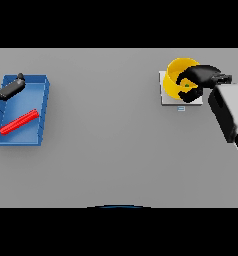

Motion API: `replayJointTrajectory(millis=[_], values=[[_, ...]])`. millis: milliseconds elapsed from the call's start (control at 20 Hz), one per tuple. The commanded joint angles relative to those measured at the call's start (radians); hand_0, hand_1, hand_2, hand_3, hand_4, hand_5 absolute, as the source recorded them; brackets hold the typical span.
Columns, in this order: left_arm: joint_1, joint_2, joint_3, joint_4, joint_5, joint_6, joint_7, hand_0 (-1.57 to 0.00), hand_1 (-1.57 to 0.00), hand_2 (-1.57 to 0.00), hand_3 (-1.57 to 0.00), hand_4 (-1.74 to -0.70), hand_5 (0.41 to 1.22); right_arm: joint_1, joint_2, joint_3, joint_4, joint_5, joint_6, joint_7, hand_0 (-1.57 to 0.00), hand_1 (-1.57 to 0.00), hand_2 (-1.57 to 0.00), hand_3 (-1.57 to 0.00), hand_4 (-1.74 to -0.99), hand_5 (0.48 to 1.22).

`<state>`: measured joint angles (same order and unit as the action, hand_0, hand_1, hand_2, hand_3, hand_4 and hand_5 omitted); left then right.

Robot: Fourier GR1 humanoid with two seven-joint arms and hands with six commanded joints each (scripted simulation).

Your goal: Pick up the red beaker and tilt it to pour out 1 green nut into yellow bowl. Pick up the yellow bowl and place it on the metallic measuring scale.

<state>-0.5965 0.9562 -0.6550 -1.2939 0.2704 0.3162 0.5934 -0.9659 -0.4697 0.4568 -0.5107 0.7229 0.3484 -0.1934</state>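
right hand [195, 80] curled round yellow bowl [174, 75] rim, bowl on metallic scale [164, 99]; red beaker [19, 121] lying in blue tray [41, 102], left hand [6, 90] open above it

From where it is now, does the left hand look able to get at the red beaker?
Probably yes. The left hand hovers over the blue tray, fingers open, and the red beaker lies on its side just below it with nothing between them.

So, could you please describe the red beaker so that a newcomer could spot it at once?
Look to the grey table's left edge, where a blue tray sits. The red beaker lies on its side inside it, below the left hand; it is the only red thing there.
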Motion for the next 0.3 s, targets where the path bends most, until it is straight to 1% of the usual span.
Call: replayJointTrajectory(millis=[0,50,200,250], values=[[0.004,0.0,0.002,0.001,0.003,0.001,-0.003,0.0,0.0,0.0,0.0,-0.81,0.736,-0.003,0.0,0.005,0.01,0.005,0.0,-0.021,-0.16,-0.14,-0.29,-0.47,-1.356,0.755],[0.009,0.01,0.0,-0.011,0.003,-0.003,-0.003,0.0,0.0,0.0,0.0,-0.81,0.736,-0.007,-0.002,0.009,0.022,0.009,0.002,-0.033,-0.13,-0.12,-0.24,-0.44,-1.346,0.746],[0.005,0.011,0.007,-0.017,0.012,0.004,0.017,0.0,0.0,0.0,0.0,-0.82,0.734,-0.007,0.008,0.019,0.032,0.019,0.002,-0.025,-0.07,-0.06,-0.14,-0.37,-1.316,0.735],[0.003,0.009,0.006,-0.015,0.011,-0.001,0.009,0.0,0.0,0.0,0.0,-0.82,0.734,-0.008,0.003,0.02,0.035,0.023,0.001,-0.028,-0.05,-0.05,-0.12,-0.35,-1.308,0.733]])
